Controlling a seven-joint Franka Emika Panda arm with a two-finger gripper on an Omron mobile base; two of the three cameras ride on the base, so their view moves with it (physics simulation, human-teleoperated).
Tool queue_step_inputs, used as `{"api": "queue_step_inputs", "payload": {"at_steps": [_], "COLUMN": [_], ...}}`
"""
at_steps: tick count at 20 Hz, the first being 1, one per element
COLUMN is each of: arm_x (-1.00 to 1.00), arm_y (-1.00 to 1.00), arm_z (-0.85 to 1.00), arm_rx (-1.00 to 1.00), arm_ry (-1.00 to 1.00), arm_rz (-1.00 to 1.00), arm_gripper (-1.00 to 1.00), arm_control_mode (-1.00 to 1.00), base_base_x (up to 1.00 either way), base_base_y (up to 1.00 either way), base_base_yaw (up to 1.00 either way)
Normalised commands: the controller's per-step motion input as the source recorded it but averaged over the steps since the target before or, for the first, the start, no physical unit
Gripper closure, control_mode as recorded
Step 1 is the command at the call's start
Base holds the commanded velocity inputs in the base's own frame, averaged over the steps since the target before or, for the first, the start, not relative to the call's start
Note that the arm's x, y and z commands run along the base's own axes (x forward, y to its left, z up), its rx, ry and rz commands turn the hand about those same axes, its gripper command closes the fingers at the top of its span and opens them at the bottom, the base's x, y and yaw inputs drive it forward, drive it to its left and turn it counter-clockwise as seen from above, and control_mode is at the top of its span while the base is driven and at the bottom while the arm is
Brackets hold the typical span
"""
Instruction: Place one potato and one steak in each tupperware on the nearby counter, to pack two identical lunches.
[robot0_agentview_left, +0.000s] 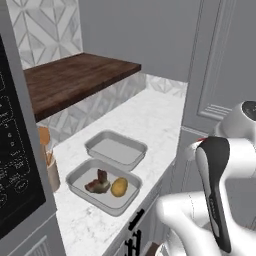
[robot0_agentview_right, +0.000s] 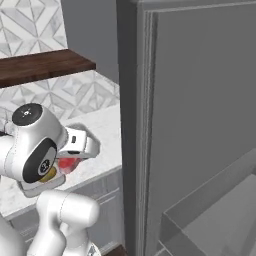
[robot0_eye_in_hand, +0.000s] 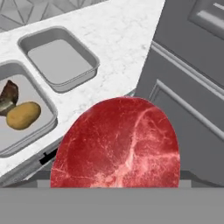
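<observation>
The counter (robot0_agentview_left: 150, 117) carries 2 tupperware trays, beyond the fingers: one (robot0_eye_in_hand: 59, 59) bare, the other (robot0_eye_in_hand: 26, 127) holding a brown steak (robot0_eye_in_hand: 8, 96) and potato (robot0_eye_in_hand: 22, 116). The gripper (robot0_eye_in_hand: 116, 181), spread wide, grips the red steak (robot0_eye_in_hand: 118, 144).

Fingers hidden behind red steak (robot0_eye_in_hand: 117, 144)

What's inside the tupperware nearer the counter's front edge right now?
The nearer tupperware holds one brown steak and one golden potato, side by side. The tray floor around them is bare.
</observation>
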Motion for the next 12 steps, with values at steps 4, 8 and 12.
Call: {"api": "queue_step_inputs", "payload": {"at_steps": [4,8,12], "arm_x": [0.75,1.00,1.00], "arm_y": [0.36,0.63,0.94], "arm_z": [-0.33,-0.43,-0.48], "arm_rx": [0.00,0.00,-0.03], "arm_ry": [0.03,0.03,0.07], "arm_rz": [0.39,0.44,0.26], "arm_gripper": [1.00,1.00,1.00], "arm_control_mode": [-1.00,-1.00,-1.00], "base_base_x": [0.25,0.00,0.00], "base_base_y": [0.08,0.00,0.00], "base_base_yaw": [0.14,0.00,0.00]}}
